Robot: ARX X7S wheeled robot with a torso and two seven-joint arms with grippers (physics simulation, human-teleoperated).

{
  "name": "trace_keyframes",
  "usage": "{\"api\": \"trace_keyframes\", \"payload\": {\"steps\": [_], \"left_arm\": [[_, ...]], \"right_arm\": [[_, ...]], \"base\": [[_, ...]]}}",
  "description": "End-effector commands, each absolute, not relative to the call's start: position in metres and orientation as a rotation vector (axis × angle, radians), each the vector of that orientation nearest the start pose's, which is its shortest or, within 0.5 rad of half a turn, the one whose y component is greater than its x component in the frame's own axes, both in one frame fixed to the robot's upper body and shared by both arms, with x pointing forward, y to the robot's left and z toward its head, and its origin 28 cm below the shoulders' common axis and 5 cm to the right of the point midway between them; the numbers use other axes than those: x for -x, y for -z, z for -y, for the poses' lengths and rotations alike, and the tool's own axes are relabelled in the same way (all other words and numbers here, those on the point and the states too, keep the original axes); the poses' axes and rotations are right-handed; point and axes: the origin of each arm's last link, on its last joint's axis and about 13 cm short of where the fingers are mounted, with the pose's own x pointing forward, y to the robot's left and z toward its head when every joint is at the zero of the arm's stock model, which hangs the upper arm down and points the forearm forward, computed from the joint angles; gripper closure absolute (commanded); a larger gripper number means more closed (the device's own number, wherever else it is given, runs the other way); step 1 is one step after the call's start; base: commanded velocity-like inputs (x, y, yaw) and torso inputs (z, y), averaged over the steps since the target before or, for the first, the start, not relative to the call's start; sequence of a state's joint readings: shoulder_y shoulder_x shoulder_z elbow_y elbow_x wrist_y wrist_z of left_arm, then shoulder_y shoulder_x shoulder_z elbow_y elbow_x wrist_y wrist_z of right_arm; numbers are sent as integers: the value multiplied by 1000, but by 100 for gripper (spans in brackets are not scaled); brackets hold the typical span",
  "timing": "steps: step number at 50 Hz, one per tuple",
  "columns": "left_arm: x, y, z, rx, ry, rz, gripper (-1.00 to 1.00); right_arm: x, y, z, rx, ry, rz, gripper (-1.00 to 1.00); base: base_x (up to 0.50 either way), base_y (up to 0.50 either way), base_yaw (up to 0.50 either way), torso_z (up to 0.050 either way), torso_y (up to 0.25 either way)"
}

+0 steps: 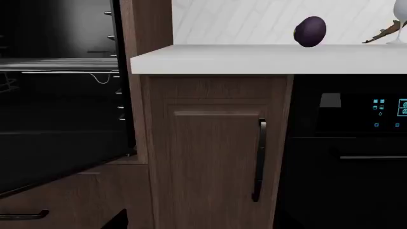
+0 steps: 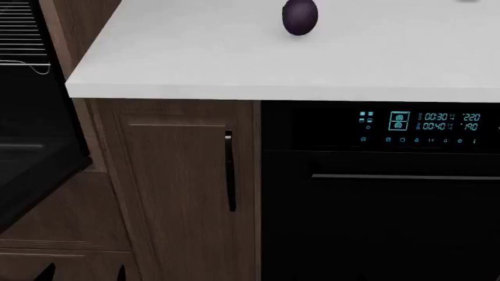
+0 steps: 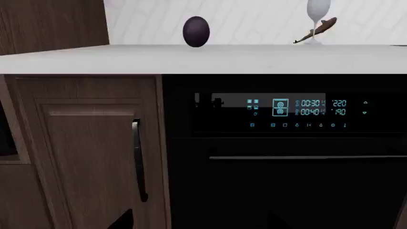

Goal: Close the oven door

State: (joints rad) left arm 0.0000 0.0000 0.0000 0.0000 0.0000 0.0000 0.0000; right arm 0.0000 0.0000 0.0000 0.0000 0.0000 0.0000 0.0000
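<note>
The oven door [image 1: 51, 157] hangs open at the far left, dropped down flat below the oven rack [image 1: 57, 64], well off to the left arm's side. I'd bring the left gripper under the door's outer edge and push up and in, slowly. Neither gripper really shows, just dark slivers along the bottom of the wrist views, so can't tell if they're open or closed. The door is cut off in every view, and its handle is hidden. The cabinet door [image 2: 175, 187] and the plum [image 2: 299, 16] on the desk [image 2: 234, 58] sit further right.
</note>
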Motion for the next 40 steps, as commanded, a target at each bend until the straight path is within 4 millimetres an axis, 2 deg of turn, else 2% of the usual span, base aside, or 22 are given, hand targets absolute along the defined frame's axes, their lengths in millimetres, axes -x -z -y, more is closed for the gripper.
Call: {"api": "trace_keyframes", "payload": {"steps": [1, 4, 5, 6, 7, 10, 12, 15, 17, 20, 23, 26, 28, 32, 33, 34, 40], "left_arm": [[-210, -12, -206, 0, 5, 0, -100], [-208, -3, -202, -53, 13, 42, -100], [-208, -18, -201, -28, 13, 16, -100], [-205, -17, -201, -50, 18, 22, -100], [-205, -3, -201, -46, 15, 18, -100], [-203, -2, -201, -44, 13, 20, -100], [-204, -3, -202, -47, 3, 26, -100], [-204, -15, -199, -63, 5, 25, -100], [-205, 0, -199, -72, -6, 32, -100], [-205, 2, -199, -72, -3, 34, -100], [-205, 0, -200, -69, -3, 40, -100], [-208, -16, -200, -70, -10, 44, -100], [-207, 0, -200, -76, -10, 49, -100], [-207, 2, -200, -89, -5, 54, -100], [-209, -15, -201, -82, -6, 46, -100], [-209, 1, -201, -88, -10, 49, -100], [-209, 4, -201, -103, -19, 56, -100]], "right_arm": [[-210, -13, 96, 9, 0, 0, -100], [-211, -13, 99, 22, 14, 3, -100], [-210, -14, 99, 19, 12, 3, -100], [-209, -14, 99, 33, 17, 5, -100], [-209, -13, 98, 19, 8, -1, -100], [-207, -13, 98, 29, 11, 2, -100], [-205, -14, 98, 31, 10, 2, -100], [-205, -13, 98, 31, 14, 0, -100], [-206, -13, 98, 35, 22, 0, -100], [-205, -13, 97, 38, 19, 3, -100], [-206, -13, 97, 41, 17, 4, -100], [-207, -13, 96, 47, 17, 5, -100], [-207, -12, 97, 51, 20, 6, -100], [-208, -10, 97, 60, 22, 5, -100], [-209, -9, 98, 62, 25, 3, -100], [-209, -9, 97, 60, 24, 1, -100], [-209, -5, 98, 73, 26, -8, -100]], "base": [[0, 0, 0, 0, 0], [0, 0, 0, 0, 0], [0, 0, 0, 0, 0], [0, 0, 0, 0, 0], [0, 0, 0, 0, 0], [0, 0, 0, 0, 0], [0, 0, 0, 0, 0], [0, 0, 0, 0, 0], [-102, 0, 0, 0, 0], [-208, 0, 0, 0, 0], [-204, 0, 0, 0, 0], [-212, 0, 0, 0, 0], [-223, 0, 0, 0, 0], [-218, 0, 0, 0, 0], [-215, 0, 0, 0, 0], [-223, 0, 0, 0, 0], [-221, 0, 0, 0, 0]]}}
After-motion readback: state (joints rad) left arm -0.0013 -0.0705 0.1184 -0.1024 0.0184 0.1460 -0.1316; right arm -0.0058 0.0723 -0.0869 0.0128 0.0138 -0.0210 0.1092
